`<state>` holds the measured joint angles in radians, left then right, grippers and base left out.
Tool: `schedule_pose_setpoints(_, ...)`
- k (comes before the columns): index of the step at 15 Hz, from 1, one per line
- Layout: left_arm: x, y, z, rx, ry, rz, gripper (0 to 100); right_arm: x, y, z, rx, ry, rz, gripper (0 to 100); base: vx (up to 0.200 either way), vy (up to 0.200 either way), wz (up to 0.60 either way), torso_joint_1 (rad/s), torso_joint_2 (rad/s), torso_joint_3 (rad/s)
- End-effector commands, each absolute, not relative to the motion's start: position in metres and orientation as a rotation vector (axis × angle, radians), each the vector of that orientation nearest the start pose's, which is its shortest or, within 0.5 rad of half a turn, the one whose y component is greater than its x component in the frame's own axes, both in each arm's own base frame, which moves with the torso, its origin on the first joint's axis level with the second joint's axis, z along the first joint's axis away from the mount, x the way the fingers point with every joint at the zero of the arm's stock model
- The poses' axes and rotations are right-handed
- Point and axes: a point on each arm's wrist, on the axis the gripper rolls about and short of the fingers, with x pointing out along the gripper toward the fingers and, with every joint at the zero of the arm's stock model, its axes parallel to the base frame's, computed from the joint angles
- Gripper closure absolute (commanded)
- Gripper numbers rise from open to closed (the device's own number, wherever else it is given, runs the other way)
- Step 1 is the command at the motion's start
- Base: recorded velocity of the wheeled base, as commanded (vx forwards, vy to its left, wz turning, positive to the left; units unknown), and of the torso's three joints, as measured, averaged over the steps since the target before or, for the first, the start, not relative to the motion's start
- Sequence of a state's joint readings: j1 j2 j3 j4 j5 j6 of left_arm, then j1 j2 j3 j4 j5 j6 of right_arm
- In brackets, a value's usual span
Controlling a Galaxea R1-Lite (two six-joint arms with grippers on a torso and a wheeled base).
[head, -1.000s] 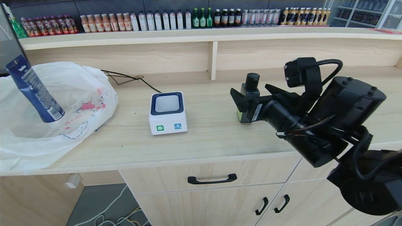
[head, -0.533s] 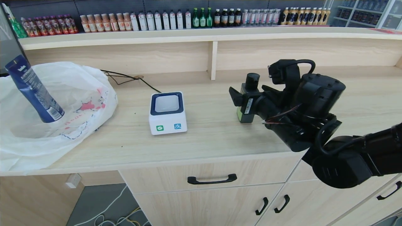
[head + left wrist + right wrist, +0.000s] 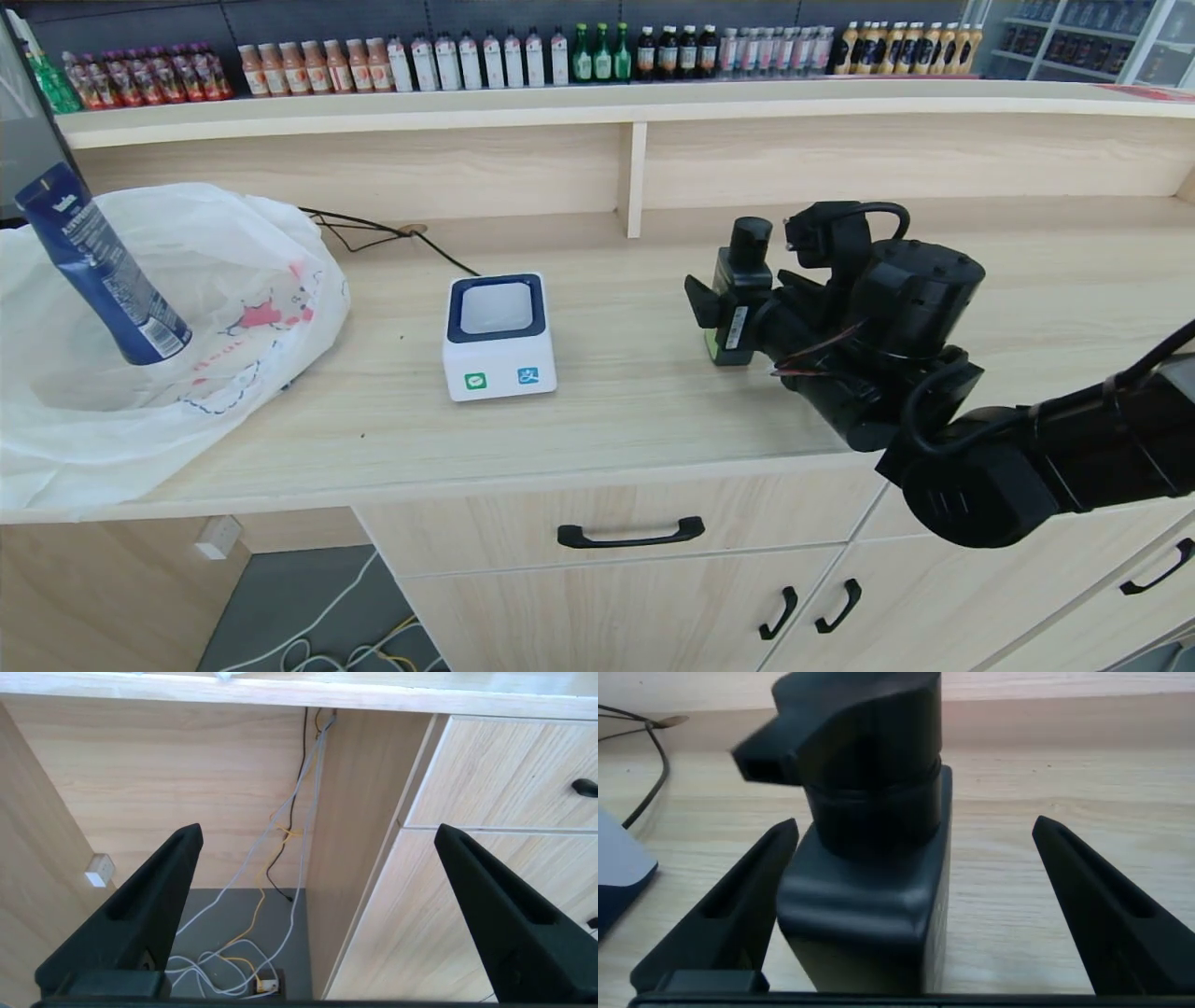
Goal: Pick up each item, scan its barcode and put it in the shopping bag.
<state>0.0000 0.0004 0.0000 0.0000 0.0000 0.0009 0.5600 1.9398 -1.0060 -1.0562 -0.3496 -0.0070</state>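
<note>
shopping bag (image 3: 233, 308) sits left of scanner (image 3: 498, 334) on table (image 3: 635, 401), blue tube (image 3: 103, 266) leaning inside it. black pump bottle (image 3: 747, 245) upright right of scanner, between the spread jaws of right gripper (image 3: 915, 831), not clamped. left gripper (image 3: 318, 831) wide open, empty, below scanner level by the drawers (image 3: 505, 765).

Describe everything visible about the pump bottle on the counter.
The bottle is dark, squarish and plastic-looking, with a black pump head and a green patch near its base. It stands upright on the counter, right of the scanner. The right end effector is open, with a finger on either side of it; whether they touch it I cannot tell.
</note>
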Motion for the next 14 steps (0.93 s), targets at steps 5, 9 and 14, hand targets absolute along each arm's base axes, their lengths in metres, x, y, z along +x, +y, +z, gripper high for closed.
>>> schedule_pose_setpoints(5,-0.023,0.000,0.075,0.002,0.000,-0.002,0,0.324,0.195,0.188,0.042,-0.093,0.211,0,0.000,0.000,0.00,0.000,0.00,0.000)
schedule_pose_setpoints(9,-0.023,0.000,0.075,0.002,0.000,0.000,0,0.325,0.196,0.184,0.054,-0.083,0.211,0,0.000,0.000,0.00,0.000,0.00,0.000)
schedule_pose_setpoints(14,-0.023,0.000,0.075,0.000,0.000,0.000,0,0.327,0.196,0.181,0.056,-0.078,0.209,0,0.000,0.000,0.00,0.000,0.00,0.000)
